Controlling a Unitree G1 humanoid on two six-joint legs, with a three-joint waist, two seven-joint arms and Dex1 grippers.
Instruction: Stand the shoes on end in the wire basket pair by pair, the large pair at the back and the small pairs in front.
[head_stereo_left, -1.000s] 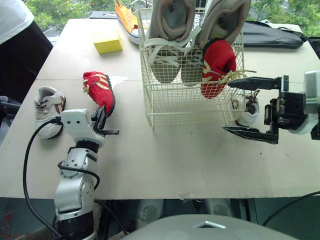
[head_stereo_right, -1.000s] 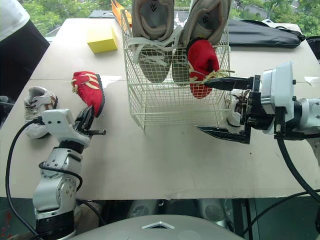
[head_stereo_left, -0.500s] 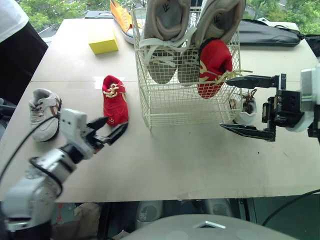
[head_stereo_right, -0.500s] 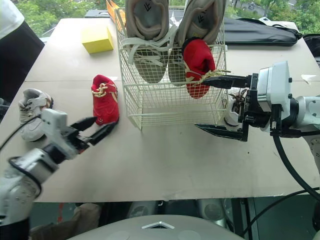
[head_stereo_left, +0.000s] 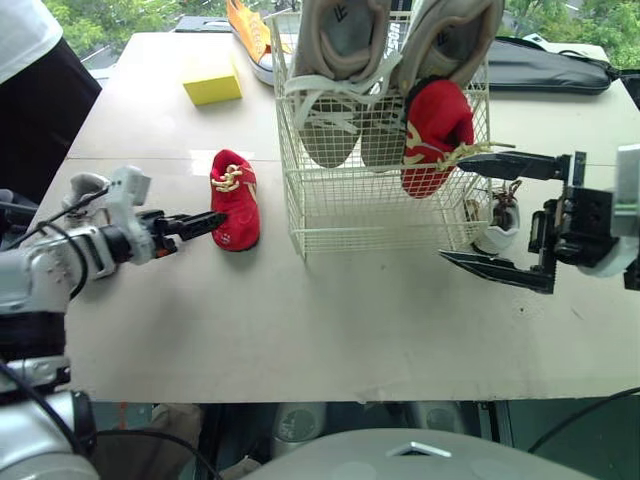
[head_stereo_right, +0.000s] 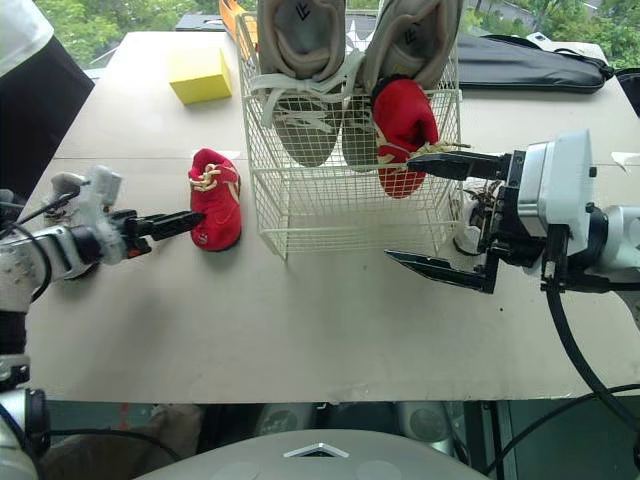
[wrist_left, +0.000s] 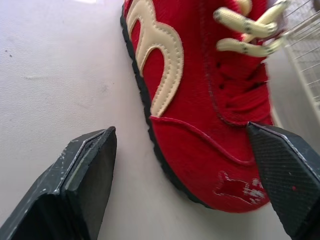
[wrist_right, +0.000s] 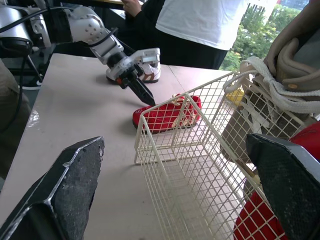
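Wire basket (head_stereo_left: 385, 200): stood mid-table (head_stereo_left: 300, 320). Back row was filled and the front row only part filled.
Grey sneakers (head_stereo_left: 340, 60): the large pair stood on end side by side against the back of the basket. That step was judged done.
Right gripper (head_stereo_left: 455, 214): fingers were spread wide with nothing grasped, at the basket's right side. The upper finger sat close to the laces of the basketed red shoe.
Left gripper (head_stereo_left: 205, 222): released, nothing grasped. In the left wrist view the near end of the loose red shoe lay between the fingers (wrist_left: 85, 170). One finger was at the shoe's edge, but contact could not be confirmed.
Basketed red shoe (head_stereo_left: 437, 130): stood on end in front of the right-hand grey sneaker. Half of that small pair was in place.
Loose red shoe (head_stereo_left: 235, 190): lay flat on the table, just left of the basket, at the left gripper's fingertips.
White shoes: one (head_stereo_left: 497, 228) sat on the table just beside the basket's right wall, within the right gripper's span. The other (wrist_right: 147, 72) lay behind the left gripper, well apart from its mate.
Left to do (judged): close on the loose red shoe and stand it beside its mate, then bring in both white shoes.
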